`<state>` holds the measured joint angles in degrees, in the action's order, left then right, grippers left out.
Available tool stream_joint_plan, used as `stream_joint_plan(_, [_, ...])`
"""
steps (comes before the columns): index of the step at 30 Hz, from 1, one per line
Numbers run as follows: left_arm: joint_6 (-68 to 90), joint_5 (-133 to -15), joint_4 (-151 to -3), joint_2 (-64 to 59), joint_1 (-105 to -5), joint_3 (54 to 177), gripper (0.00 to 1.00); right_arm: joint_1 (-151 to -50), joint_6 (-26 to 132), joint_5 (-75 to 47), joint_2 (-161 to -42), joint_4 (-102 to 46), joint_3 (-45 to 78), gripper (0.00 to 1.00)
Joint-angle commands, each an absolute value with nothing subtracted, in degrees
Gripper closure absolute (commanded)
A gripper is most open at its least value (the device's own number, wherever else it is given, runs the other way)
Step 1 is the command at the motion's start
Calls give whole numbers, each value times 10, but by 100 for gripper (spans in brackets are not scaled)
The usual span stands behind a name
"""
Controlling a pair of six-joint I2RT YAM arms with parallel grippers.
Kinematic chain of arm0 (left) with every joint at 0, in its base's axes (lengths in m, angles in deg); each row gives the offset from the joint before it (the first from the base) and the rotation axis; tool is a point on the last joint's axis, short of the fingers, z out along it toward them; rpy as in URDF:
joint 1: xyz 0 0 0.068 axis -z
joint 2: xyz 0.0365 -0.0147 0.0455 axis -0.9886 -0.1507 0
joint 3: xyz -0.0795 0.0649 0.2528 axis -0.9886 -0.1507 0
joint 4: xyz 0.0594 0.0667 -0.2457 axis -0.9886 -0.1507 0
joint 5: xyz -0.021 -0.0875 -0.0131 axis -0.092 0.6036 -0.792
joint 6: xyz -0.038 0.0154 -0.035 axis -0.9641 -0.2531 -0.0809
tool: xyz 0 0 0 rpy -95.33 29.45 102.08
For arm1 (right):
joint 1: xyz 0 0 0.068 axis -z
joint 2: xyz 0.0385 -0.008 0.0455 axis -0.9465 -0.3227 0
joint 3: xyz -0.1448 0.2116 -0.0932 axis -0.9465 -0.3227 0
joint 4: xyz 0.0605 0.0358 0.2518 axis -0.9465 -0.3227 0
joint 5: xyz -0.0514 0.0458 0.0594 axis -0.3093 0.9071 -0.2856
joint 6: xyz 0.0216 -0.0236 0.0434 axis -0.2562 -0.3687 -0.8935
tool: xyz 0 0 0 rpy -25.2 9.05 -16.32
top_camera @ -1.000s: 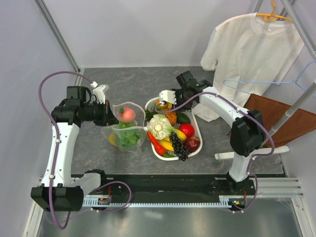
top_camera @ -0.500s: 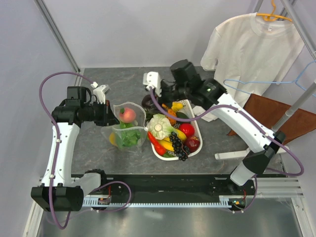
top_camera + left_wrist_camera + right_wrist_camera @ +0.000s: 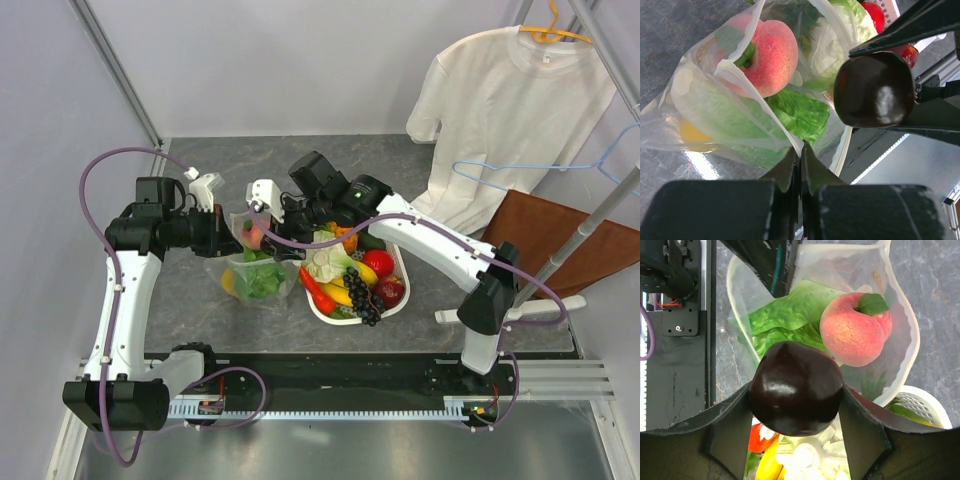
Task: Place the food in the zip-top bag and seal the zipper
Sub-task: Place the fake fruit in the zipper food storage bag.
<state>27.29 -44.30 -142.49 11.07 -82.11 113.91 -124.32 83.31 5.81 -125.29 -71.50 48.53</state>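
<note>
The zip-top bag [image 3: 262, 282] stands open on the table left of the basket. It holds a pink peach [image 3: 771, 50], green lettuce [image 3: 800, 112] and a yellow fruit [image 3: 690, 135]. My left gripper [image 3: 801, 150] is shut on the bag's mouth edge, pinching the whitish zipper [image 3: 765, 111]. My right gripper [image 3: 796, 390] is shut on a glossy dark maroon round fruit [image 3: 796, 389] and hangs just above the bag's open mouth, beside the peach [image 3: 855, 330]. From the top view the right gripper [image 3: 268, 212] sits over the bag's far rim.
The white slotted basket [image 3: 403, 285] right of the bag holds a pale cabbage [image 3: 322, 258], dark grapes [image 3: 362, 298], a red fruit [image 3: 378, 263] and other toy food. A white T-shirt [image 3: 510, 110] hangs at back right above a brown board [image 3: 570, 240].
The right arm swung left from over the basket, carrying the dark fruit, and now hovers over the bag's mouth. The left arm and bag have stayed put.
</note>
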Motion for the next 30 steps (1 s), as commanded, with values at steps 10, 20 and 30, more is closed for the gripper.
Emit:
stream_joint_plan(10, [253, -419, -1405, 124, -820, 1143, 98, -1265, 817, 32, -1226, -726, 511, 2])
stream_joint_plan(20, [237, -409, -1389, 132, -820, 1137, 98, -1198, 691, 17, -1069, -632, 294, 9])
stream_joint_plan(30, [196, -349, -1362, 139, -830, 1105, 98, -1199, 571, 39, -958, -312, 32, 36])
